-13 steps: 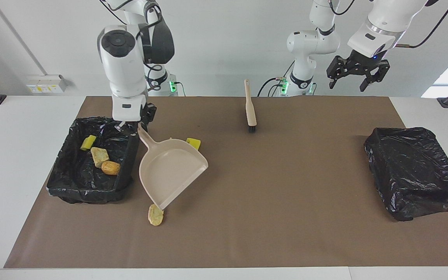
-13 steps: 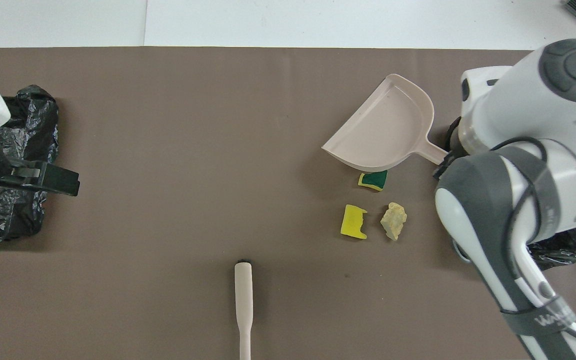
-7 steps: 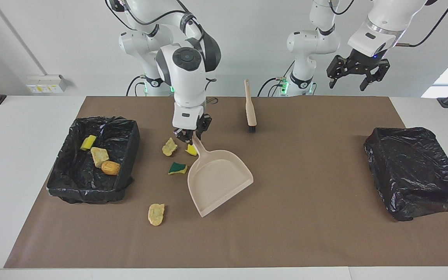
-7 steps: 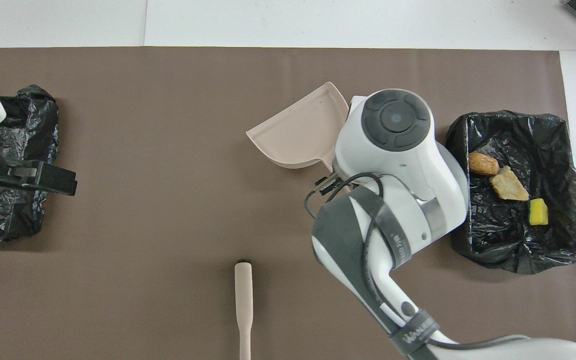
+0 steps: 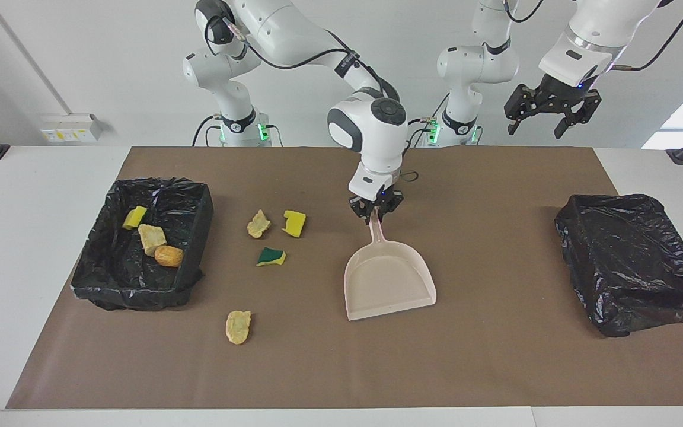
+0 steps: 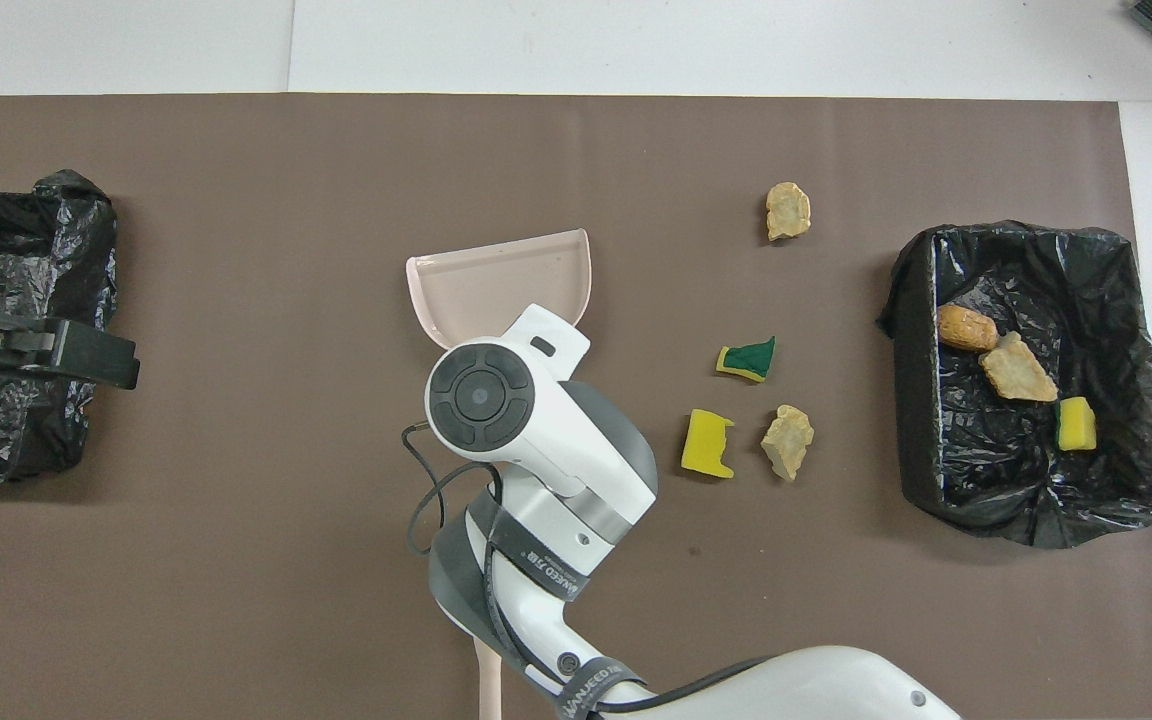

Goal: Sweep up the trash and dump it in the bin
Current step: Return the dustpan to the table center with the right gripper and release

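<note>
Facing view: right gripper [image 5: 376, 209] pinches the dustpan [image 5: 389, 279] handle at 12 o'clock, mouth toward 6. Left gripper [image 5: 552, 116] hangs spread, waiting. Overhead view: four trash pieces [image 6: 748, 359] lie at the dustpan's 3 o'clock, three in the bin [image 6: 1106, 250].

We see three lumps [image 5: 150, 238] in the bin [image 5: 197, 237] at the right arm's end; four lumps [image 5: 270, 257] lie between it and the dustpan [image 5: 388, 283]

Bright, even indoor light, soft faint shadows under objects, daylight glare at right edge of facing view, sharp focus throughout
</note>
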